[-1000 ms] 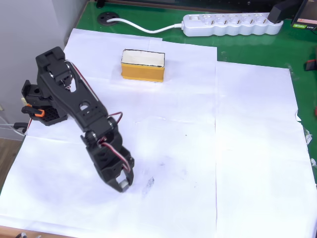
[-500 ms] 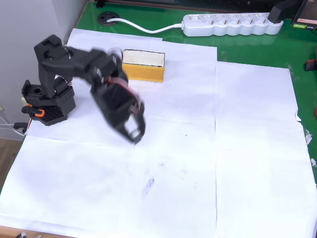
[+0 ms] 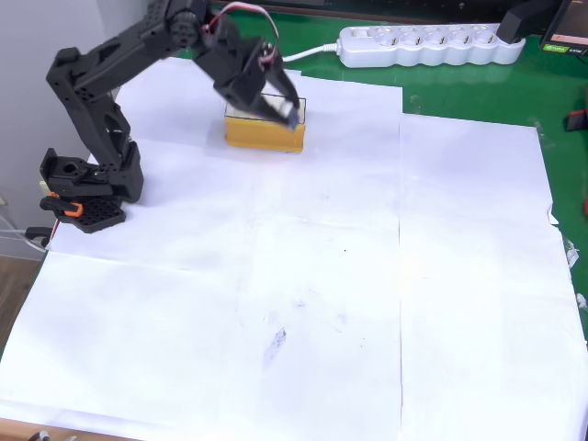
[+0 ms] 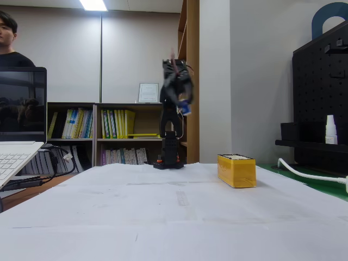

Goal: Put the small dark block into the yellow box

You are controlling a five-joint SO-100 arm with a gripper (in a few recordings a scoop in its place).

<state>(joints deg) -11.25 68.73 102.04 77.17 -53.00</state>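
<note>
The yellow box (image 3: 263, 134) stands at the back of the white paper, its cream inside partly covered by the arm. My black gripper (image 3: 287, 112) hangs high above the box's right end, shut on the small dark block (image 3: 289, 110), which shows as a greyish bit between the fingers. In the fixed view the arm is raised and blurred, and the gripper (image 4: 184, 108) holds the small dark block (image 4: 186, 109) well above the table. There the yellow box (image 4: 236, 170) sits lower and to the right.
The arm's base (image 3: 84, 197) stands at the paper's left edge. A white power strip (image 3: 432, 44) and its cable lie on the green mat behind the box. A faint pencil smudge (image 3: 276, 342) marks the paper near the front. A person (image 4: 7, 39) shows at the left.
The arm has swung up from low over the front of the paper, near the smudge, back to above the yellow box, carrying the block.
</note>
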